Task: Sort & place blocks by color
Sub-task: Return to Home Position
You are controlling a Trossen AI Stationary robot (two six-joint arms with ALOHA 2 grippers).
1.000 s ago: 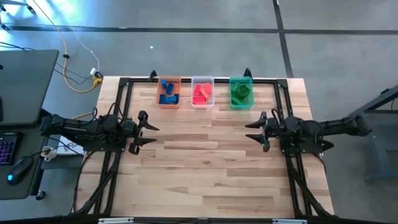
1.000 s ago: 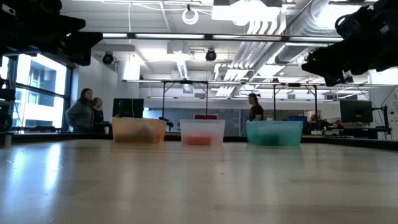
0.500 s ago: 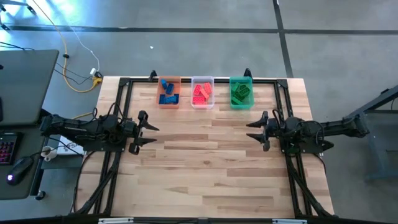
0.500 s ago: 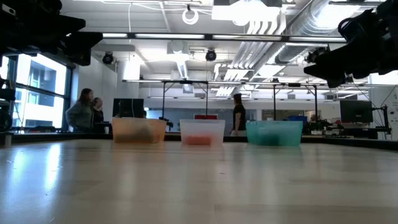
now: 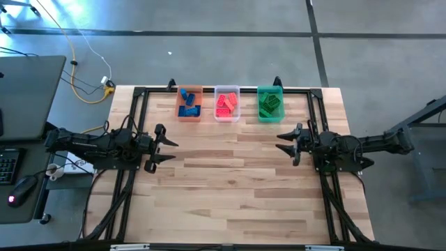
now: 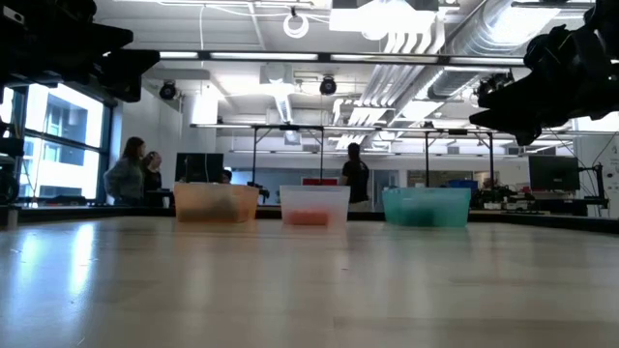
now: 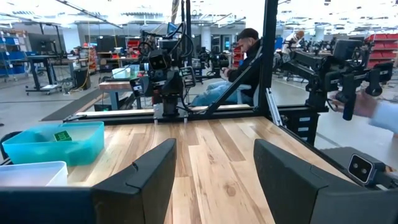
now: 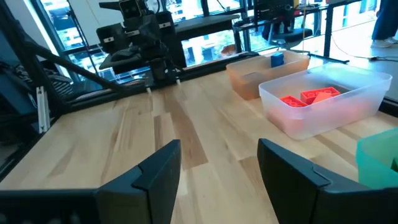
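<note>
While both pairs of dark, angular fingers [image 7: 143, 180] stand wide apart and empty, the studded blocks [image 5: 225, 104] lie sorted.
The left gripper [image 5: 171, 151] and right gripper [image 5: 281, 142] hover at opposite sides of the pale plank surface [image 5: 230, 188]. Along one edge, blue blocks [image 5: 187, 103] lie in the translucent orange bin [image 5: 189, 118], red blocks in the clear bin [image 5: 226, 119], and green blocks [image 5: 270, 104] in the green bin [image 5: 270, 120].

High camera looks straight down on the whole pale wooden table [image 5: 230, 181]; low camera sits at tabletop height, facing three translucent plastic bins [image 6: 314, 205]. Wrist cameras face inward from opposite sides; all share the bins.
</note>
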